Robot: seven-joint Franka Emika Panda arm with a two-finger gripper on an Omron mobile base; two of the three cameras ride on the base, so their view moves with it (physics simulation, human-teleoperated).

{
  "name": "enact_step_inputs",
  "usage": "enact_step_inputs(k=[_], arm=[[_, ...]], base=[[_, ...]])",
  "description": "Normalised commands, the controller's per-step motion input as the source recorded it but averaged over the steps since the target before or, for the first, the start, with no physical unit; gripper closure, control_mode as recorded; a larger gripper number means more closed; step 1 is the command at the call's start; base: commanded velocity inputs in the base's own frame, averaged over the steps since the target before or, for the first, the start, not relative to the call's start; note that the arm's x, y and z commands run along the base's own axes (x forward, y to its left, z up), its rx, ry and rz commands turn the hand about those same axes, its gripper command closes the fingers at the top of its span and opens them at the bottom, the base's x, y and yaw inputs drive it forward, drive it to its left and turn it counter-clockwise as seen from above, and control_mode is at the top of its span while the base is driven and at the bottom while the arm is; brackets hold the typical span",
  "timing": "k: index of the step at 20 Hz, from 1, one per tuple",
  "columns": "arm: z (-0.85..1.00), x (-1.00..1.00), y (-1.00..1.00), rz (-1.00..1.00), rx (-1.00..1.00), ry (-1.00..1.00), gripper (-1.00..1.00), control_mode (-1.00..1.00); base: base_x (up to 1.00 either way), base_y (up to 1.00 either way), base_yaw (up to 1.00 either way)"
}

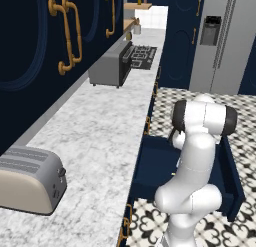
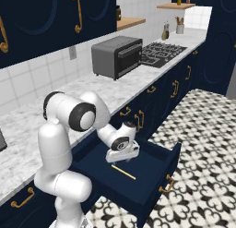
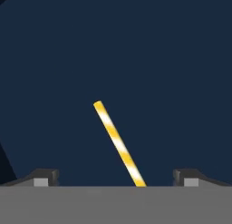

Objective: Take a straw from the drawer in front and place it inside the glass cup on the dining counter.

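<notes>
Gripper: the gripper (image 2: 123,158) hangs over the open drawer (image 2: 152,188), jaws spread wide and holding nothing.
Straw: the straw (image 2: 123,171) lies flat on the drawer floor just below the hand; in the hand view the straw (image 3: 119,143) runs slantwise between the two fingertips (image 3: 45,177), its near end at the bottom edge.
Cup: the cup and dining counter sit outside these pictures, so I cannot tell where they stand.
Risk, grip: the straw is thin and lies flat on the floor; I judge the tips may close above it or roll it aside.
Risk, angle: the straw lies askew to the jaws, so a pinch near one end could let it swing or slip out.
Risk, drawer: coming down too far could press the fingers into the floor.
Writing: no brand, label or lettering is readable on the toaster (image 1: 30,183), the oven (image 2: 117,55) or the fridge (image 1: 225,38).
</notes>
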Motion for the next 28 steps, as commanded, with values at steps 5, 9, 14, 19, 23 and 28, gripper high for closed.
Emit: enact_step_inputs(k=[5, 9, 14, 19, 23, 28], arm=[[-0.23, -0.03, 0.00, 0.00, -0.08, -0.04, -1.00, -1.00], [-0.20, -0.05, 0.01, 0.00, -0.07, -0.07, -1.00, -1.00], [-0.19, -0.05, 0.01, 0.00, -0.07, -0.08, -1.00, -1.00], [-0.24, 0.00, 0.00, 0.00, -0.01, -0.01, -1.00, -1.00], [-0.23, 0.01, 0.00, 0.00, 0.00, 0.00, -1.00, -1.00], [-0.20, 0.00, -0.02, 0.00, 0.00, 0.00, -1.00, -1.00]], base=[[0.00, 0.00, 0.00], [0.00, 0.00, 0.00], [0.00, 0.00, 0.00], [0.00, 0.00, 0.00], [0.00, 0.00, 0.00], [0.00, 0.00, 0.00]])
